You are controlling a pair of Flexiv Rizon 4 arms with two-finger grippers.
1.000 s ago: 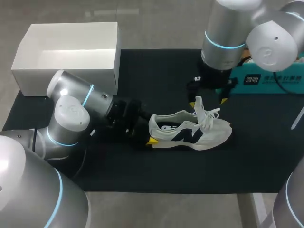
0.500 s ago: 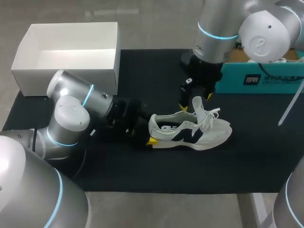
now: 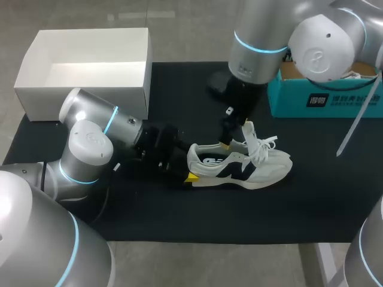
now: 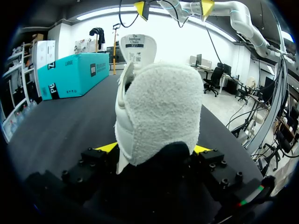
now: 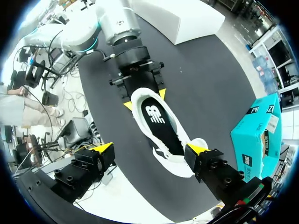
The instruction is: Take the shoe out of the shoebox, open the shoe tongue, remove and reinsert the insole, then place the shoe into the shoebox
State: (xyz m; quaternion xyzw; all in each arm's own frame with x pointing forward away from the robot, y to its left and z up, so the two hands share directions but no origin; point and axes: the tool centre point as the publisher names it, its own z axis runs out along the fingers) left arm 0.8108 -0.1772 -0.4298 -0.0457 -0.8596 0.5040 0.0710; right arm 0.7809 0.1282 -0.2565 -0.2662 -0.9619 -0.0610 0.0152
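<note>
A white sneaker (image 3: 242, 166) with a dark side logo lies on its sole on the black mat, toe to the right, tongue (image 3: 250, 134) standing up. My left gripper (image 3: 188, 172) is shut on its heel (image 4: 159, 107), one yellow tip on each side. My right gripper (image 3: 233, 136) hangs open just above the shoe's opening; its fingertips (image 5: 103, 150) straddle the view over the shoe (image 5: 163, 135), touching nothing. The black insole (image 5: 159, 119) with a white logo shows inside. The teal shoebox (image 3: 326, 95) stands at the back right.
A white open box (image 3: 84, 66) sits at the mat's back left corner. The black mat (image 3: 179, 209) covers the table's middle, with bare mat in front of the shoe. The teal shoebox (image 5: 257, 135) is close behind my right arm.
My right arm has swung left and forward, bringing its gripper from beside the tongue to over the shoe's opening. The left arm and the shoe have stayed still.
</note>
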